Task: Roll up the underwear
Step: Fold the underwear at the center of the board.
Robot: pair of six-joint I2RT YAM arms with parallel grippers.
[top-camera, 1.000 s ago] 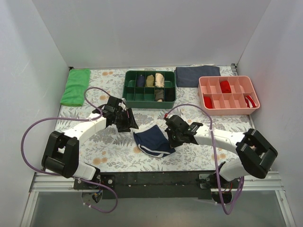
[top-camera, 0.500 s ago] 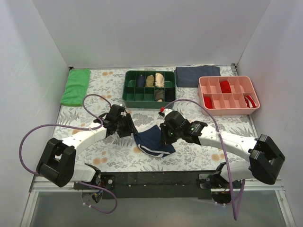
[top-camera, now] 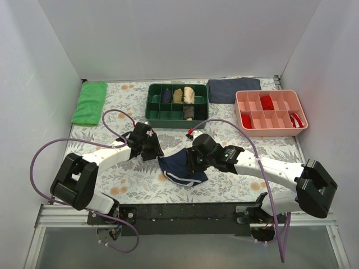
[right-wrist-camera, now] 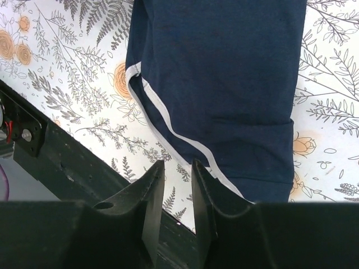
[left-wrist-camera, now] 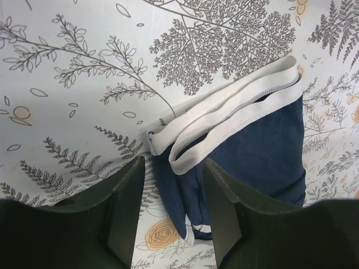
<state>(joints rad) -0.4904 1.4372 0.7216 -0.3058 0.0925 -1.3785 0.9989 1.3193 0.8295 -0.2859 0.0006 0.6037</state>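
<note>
I've got my left gripper (left-wrist-camera: 175, 167) a little under half open, straddling the white-banded corner of the underwear (left-wrist-camera: 263, 145), my right gripper (right-wrist-camera: 177, 166) narrowly parted, empty, beside its piped edge.

A robot lab cell, not a home.

Plain white walls (top-camera: 33, 84) box in the bench (top-camera: 112, 182) on three sides. A left arm (top-camera: 104, 156) and a right arm (top-camera: 269, 167) are bolted to a black rail (top-camera: 185, 212) along the near edge. The rail sits on an aluminium frame (top-camera: 50, 221), and purple cables (top-camera: 32, 168) loop loose around the arms. The household things lie on a fern-print cover (left-wrist-camera: 67, 67) laid over the bench. They are a green tray (top-camera: 150, 103) and a pink tray (top-camera: 271, 130), both with dividers, a green cloth (top-camera: 90, 102), a grey cloth (top-camera: 234, 89) and navy briefs (top-camera: 179, 164).
</note>
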